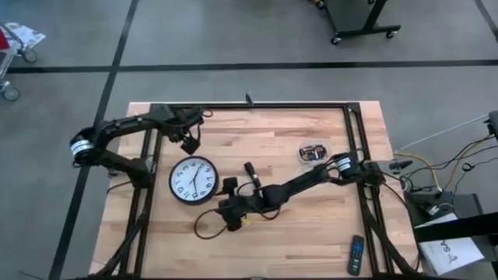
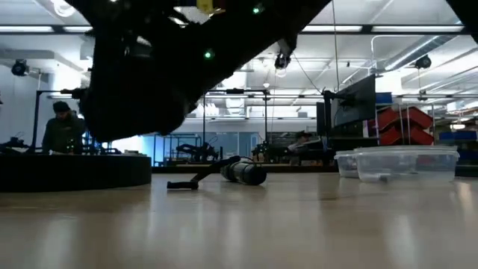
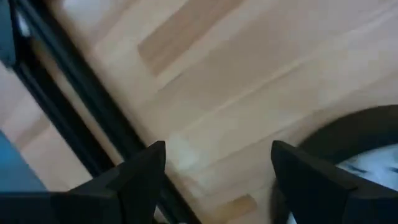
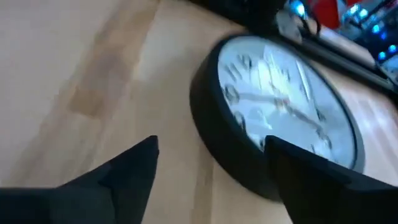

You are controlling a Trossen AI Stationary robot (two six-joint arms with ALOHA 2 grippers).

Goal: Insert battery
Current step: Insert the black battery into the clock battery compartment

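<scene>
High view: wall clock (image 1: 193,180) lies face up on the wooden table (image 1: 272,140), at about 9 o'clock from the table's middle. I see no loose battery that I can identify; the clear container (image 1: 313,152) at roughly 2 o'clock holds small items too small to tell.

Right arm reaches across from the 3 o'clock edge toward the middle; right claw (image 1: 230,220) sits just beside the clock at its 4 o'clock. Right wrist view: both fingers (image 4: 118,180) spread apart with nothing between them, clock face (image 4: 286,99) close ahead, white dial and black rim visible.

Left arm comes in from the 9 o'clock side; left claw (image 1: 189,144) hangs near the clock's 12 o'clock. Left wrist view: fingers (image 3: 130,180) spread, bare wood between them, clock rim (image 3: 348,137) at the edge.

Remote control (image 1: 355,255) lies at 5 o'clock near the table corner. Low view: container (image 2: 396,163) on the table; a person (image 2: 63,128) in the room behind.
</scene>
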